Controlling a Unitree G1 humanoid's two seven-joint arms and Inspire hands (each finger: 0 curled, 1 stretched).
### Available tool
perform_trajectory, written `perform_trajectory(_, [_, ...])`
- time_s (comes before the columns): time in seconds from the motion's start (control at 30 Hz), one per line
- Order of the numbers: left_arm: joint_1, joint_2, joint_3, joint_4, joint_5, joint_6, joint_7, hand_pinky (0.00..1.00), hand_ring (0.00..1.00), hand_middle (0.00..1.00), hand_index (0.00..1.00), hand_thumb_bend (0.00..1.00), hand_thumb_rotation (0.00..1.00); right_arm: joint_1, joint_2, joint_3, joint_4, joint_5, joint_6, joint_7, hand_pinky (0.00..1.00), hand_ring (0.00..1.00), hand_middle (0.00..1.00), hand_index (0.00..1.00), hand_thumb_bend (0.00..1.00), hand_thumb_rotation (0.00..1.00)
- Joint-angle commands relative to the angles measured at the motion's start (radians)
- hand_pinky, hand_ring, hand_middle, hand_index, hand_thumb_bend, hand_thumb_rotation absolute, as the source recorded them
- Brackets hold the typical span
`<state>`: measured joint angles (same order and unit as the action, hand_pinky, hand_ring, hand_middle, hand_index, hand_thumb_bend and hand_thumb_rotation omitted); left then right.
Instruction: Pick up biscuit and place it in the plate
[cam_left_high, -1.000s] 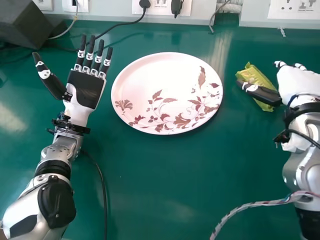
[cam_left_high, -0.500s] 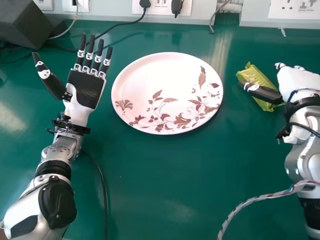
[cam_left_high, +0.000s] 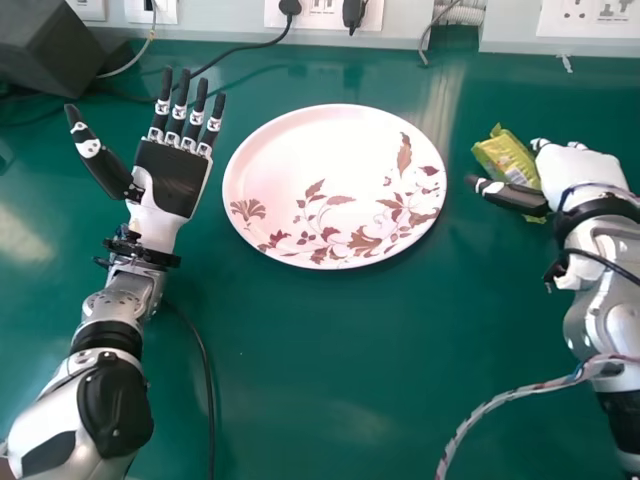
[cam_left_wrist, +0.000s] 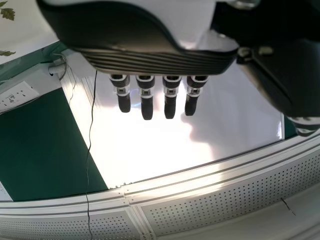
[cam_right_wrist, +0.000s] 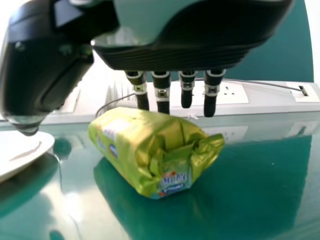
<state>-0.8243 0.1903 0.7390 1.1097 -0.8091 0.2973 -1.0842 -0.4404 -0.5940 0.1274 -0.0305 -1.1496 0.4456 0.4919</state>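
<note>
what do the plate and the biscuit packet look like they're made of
The plate looks like glossy melamine or ceramic; its smooth sheen fits either. The biscuit packet seems to be thin shiny plastic film, judging by its creases and crimped end.

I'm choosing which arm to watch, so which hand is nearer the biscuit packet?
The robot's right hand is nearer, close beside the packet; its left hand is across the plate from it.

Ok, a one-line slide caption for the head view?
Right hand at the biscuit packet, floral plate between it and the open left hand.
</note>
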Motion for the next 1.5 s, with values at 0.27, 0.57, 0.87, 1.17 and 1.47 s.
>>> perform_trajectory(0.27, [0.073, -0.032, 0.006, 0.025, -0.012, 0.013, 0.006, 1.00, 0.96, 1.00, 1.00, 1.00, 0.64, -0.030, -0.027, 0.059, 0.080, 0.011, -0.019, -0.036, 0.90, 0.87, 0.83, 0.97, 1.00, 0.52])
perform_trajectory(0.57, [0.074, -0.030, -0.001, 0.022, -0.024, 0.016, 0.002, 1.00, 0.97, 1.00, 1.00, 1.00, 0.63, -0.046, -0.054, 0.087, 0.139, 0.017, -0.034, -0.042, 0.89, 0.87, 0.83, 0.99, 1.00, 0.51])
perform_trajectory(0.87, [0.082, -0.034, 0.001, 0.014, -0.039, 0.026, -0.009, 0.97, 0.99, 1.00, 1.00, 1.00, 0.57, -0.034, -0.086, 0.086, 0.148, 0.034, -0.025, -0.025, 0.89, 0.87, 0.83, 0.99, 1.00, 0.50])
perform_trajectory(1.17, [0.086, -0.032, 0.006, 0.005, -0.049, 0.040, -0.019, 1.00, 0.97, 1.00, 1.00, 1.00, 0.52, -0.003, -0.118, 0.104, 0.143, -0.018, -0.004, -0.050, 0.87, 0.85, 0.82, 0.98, 1.00, 0.50])
perform_trajectory(1.47, [0.087, -0.027, 0.016, 0.009, -0.081, 0.100, -0.007, 1.00, 0.96, 1.00, 1.00, 1.00, 0.46, 0.031, -0.114, 0.118, 0.124, -0.078, 0.051, -0.083, 0.83, 0.83, 0.81, 0.97, 0.97, 0.47])
